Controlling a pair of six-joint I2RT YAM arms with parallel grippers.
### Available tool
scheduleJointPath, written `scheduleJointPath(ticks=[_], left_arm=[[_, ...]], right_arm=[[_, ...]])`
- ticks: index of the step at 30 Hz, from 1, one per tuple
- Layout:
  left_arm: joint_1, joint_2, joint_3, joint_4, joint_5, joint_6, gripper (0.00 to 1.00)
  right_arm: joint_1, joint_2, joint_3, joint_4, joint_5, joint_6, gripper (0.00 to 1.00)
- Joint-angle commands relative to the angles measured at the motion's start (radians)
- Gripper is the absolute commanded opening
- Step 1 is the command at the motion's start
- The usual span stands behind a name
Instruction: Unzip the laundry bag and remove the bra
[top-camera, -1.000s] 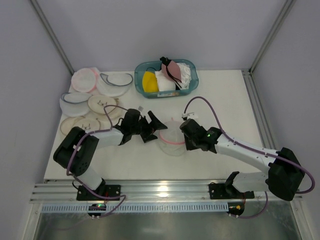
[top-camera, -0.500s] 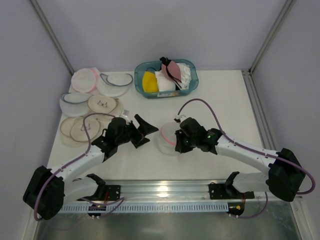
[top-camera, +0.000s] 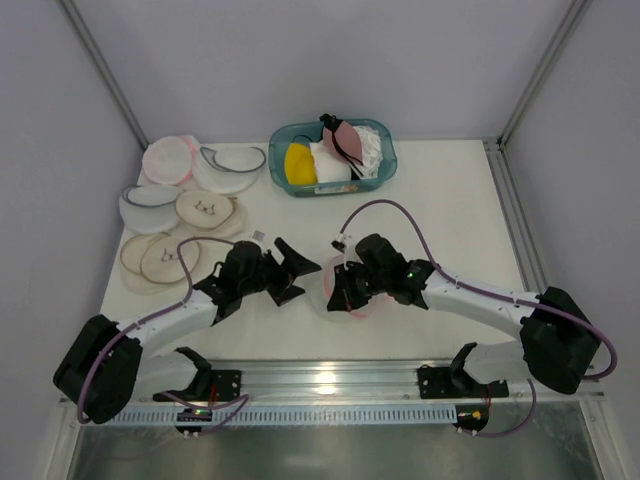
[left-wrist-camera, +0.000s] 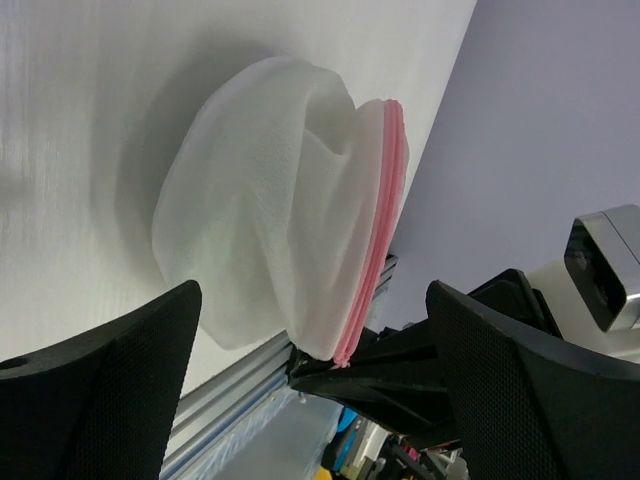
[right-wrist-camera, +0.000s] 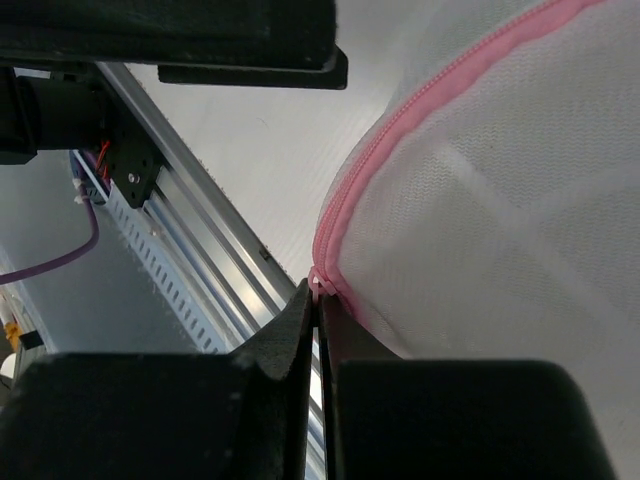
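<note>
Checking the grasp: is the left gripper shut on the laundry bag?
No, the left gripper is open, jaws spread wide before the laundry bag.

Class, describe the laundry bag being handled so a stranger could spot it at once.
On the white table, look near the front centre. The laundry bag is the domed white mesh pouch with a pink zipper rim, pinched by the right gripper. The other pouches lie untouched at the back left.
</note>
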Motion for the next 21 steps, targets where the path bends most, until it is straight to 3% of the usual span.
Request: scheduleJointPath(ticks=[1, 11, 14, 17, 19, 20, 21], left_arm=[[-0.019, 0.048, 0.055, 0.105, 0.009, -0.016, 0.94], [-0.082, 0.219, 0.145, 0.182, 0.038, -0.006, 0.84], [-0.094, 0.244, 0.148, 0.202, 0.051, -0.005, 0.7], [-0.093, 0.239, 0.135, 0.207, 0.046, -0.005, 0.48], [-0.094, 0.232, 0.127, 0.202, 0.037, -0.003, 0.25], [-0.093, 0.229, 0.125, 0.199, 0.034, -0.003, 0.25], [-0.093, 0.229, 0.124, 0.194, 0.028, 0.0, 0.14]], right_arm=[[0.003, 0.012, -0.001, 0.069, -0.054, 0.002, 0.04], [0.005, 0.009, -0.01, 0.065, -0.065, -0.007, 0.04], [0.005, 0.008, -0.01, 0.062, -0.059, -0.009, 0.04], [0.005, 0.005, -0.007, 0.054, -0.049, -0.009, 0.04], [0.005, 0.0, -0.005, 0.04, -0.034, -0.012, 0.04], [0.005, 0.0, -0.004, 0.036, -0.034, -0.013, 0.04], [0.005, -0.001, -0.002, 0.028, -0.025, -0.018, 0.04]])
